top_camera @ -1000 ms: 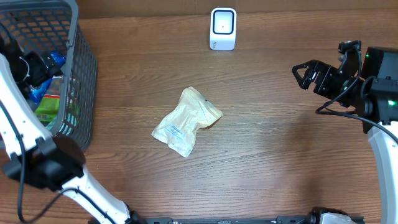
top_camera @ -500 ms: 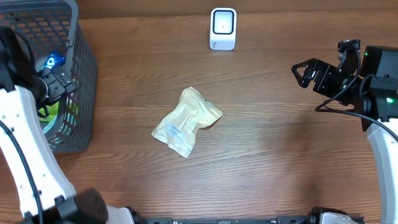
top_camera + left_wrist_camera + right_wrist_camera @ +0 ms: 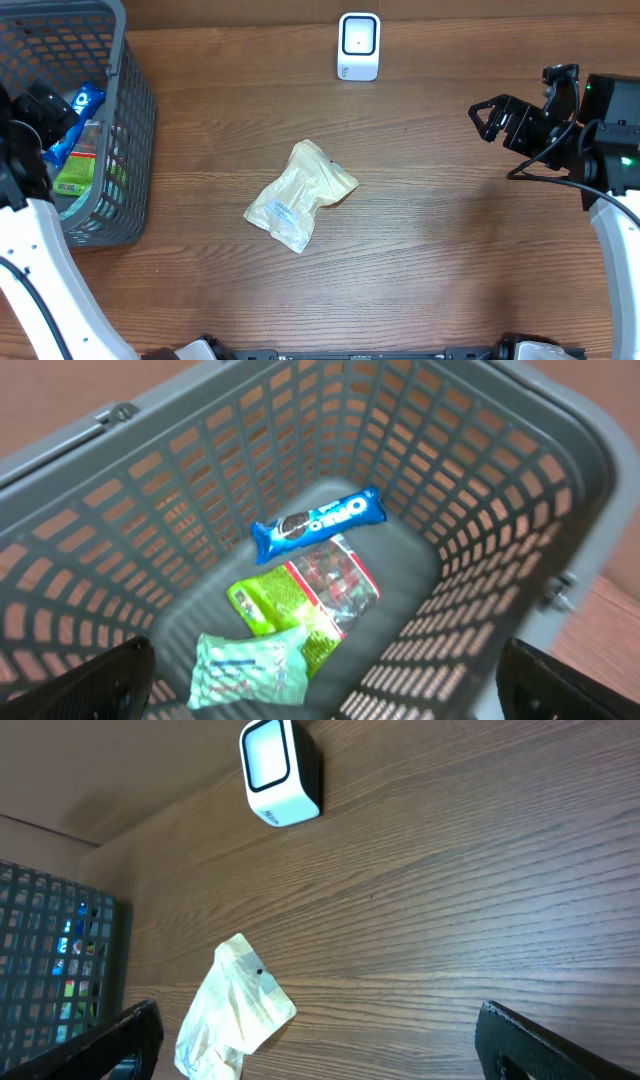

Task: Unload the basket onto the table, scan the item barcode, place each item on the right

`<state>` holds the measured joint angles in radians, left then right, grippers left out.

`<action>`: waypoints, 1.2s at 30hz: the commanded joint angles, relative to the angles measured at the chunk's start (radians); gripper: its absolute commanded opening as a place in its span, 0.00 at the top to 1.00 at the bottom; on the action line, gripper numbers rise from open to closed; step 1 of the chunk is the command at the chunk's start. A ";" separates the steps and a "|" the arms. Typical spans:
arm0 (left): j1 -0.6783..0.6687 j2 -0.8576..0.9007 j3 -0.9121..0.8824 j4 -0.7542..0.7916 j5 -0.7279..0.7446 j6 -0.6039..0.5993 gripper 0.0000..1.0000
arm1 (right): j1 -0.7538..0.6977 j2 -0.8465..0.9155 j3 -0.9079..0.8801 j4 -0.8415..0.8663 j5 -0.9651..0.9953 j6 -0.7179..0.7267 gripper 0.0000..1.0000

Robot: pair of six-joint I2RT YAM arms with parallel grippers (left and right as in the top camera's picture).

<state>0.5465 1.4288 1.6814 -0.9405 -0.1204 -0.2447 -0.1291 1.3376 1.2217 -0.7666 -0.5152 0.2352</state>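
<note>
- The left gripper (image 3: 320, 698) hung over the basket (image 3: 560, 445) with its fingers spread wide and nothing between them; only the two dark tips showed at the bottom corners of the left wrist view.
- Directly under it, on the basket floor, lay a blue Oreo pack (image 3: 318, 525). Toward 6 o'clock of that in the wrist view lay a packet, part clear and part green, with a red stripe between.
- A pale mint packet (image 3: 245, 670) lay at 7 o'clock of that packet, overlapping its edge.
- The right gripper (image 3: 484, 121) was held above the table (image 3: 450, 260) at the 3 o'clock side of the overhead view. Its fingers were parted as wide and empty, pointing toward 9 o'clock.
- In the overhead view the cream pouch (image 3: 300, 195) lay flat near the table's middle, crumpled, with a small printed label on its end toward 7 o'clock. It was well apart from both grippers, with the right gripper at about 2 o'clock of it and the basket at about 10 o'clock.
- The white scanner (image 3: 359, 46) stood at the table's 12 o'clock edge, at roughly 1 o'clock of the pouch and well apart from it.
</note>
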 commanded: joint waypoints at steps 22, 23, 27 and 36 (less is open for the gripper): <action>0.167 0.642 -0.020 -0.044 0.248 0.043 0.00 | 0.006 0.000 0.030 -0.034 -0.003 -0.003 0.00; 0.167 0.659 -0.020 -0.048 0.245 0.043 0.00 | 0.006 0.000 0.030 -0.034 -0.003 -0.003 0.00; 0.164 0.707 -0.020 -0.068 0.223 0.050 0.02 | 0.006 0.000 0.030 -0.033 -0.003 -0.003 0.00; 0.151 0.753 -0.022 -0.109 0.115 0.050 0.05 | 0.006 0.000 0.030 -0.033 -0.003 -0.003 0.00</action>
<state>0.6949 2.1086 1.6840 -1.0256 0.0292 -0.1997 -0.1291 1.3380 1.2217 -0.8040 -0.5167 0.2356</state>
